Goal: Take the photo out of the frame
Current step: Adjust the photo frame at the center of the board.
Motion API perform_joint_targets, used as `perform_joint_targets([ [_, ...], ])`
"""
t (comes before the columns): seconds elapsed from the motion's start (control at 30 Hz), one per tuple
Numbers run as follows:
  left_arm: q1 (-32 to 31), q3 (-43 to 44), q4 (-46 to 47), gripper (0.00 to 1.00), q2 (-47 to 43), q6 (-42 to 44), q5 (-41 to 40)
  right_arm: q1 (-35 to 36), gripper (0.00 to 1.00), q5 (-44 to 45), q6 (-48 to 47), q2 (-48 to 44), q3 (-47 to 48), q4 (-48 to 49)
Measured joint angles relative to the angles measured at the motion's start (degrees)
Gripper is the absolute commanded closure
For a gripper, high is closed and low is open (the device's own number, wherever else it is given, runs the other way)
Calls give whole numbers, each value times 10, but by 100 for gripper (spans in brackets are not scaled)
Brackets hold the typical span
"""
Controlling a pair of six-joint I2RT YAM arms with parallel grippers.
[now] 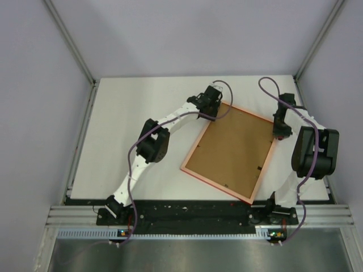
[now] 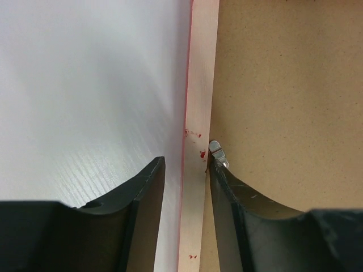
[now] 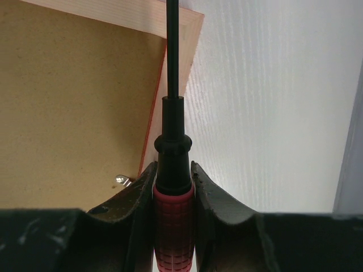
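Observation:
The frame (image 1: 211, 175) lies face down on the white table, its brown back (image 1: 235, 148) up inside a pale reddish rim. The photo is hidden. My left gripper (image 1: 217, 105) is at the frame's far left edge. In the left wrist view its open jaws (image 2: 186, 164) straddle the rim (image 2: 201, 85); the right finger touches a small metal tab (image 2: 217, 152) at the back's edge, and the left finger stands off the rim over the table. My right gripper (image 1: 279, 134), at the frame's right edge, is shut on a red-and-black screwdriver (image 3: 173, 141) whose shaft points past the frame's corner (image 3: 181, 34).
Another metal tab (image 3: 122, 181) shows on the brown back (image 3: 68, 113) beside the right fingers. Small dark fittings sit on the back near its right side (image 1: 259, 168). Grey walls and metal posts (image 1: 68, 39) close in the table; a black rail (image 1: 193, 212) runs along the near edge.

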Motion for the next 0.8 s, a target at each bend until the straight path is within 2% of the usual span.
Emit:
perform_joint_targets([
  [0.07,-2,-14,12,60,-7,-1,-1,0,100,-17,0,-3,0,-1],
  [0.13,-2,-29,21,56,-16,-1,-3,0,100,-37,0,-10,0,-2],
  [0.3,4,-50,-3,29,-35,-2,1,3,100,-97,-16,-50,9,-23],
  [0.5,20,-55,-49,13,-56,-6,30,23,100,-166,-54,-118,40,-53],
  [0.63,30,-67,-66,12,-99,-4,61,58,100,-210,-81,-140,42,-86],
  [0.8,42,-177,-57,12,-230,14,94,92,100,-264,-103,-140,42,-127],
])
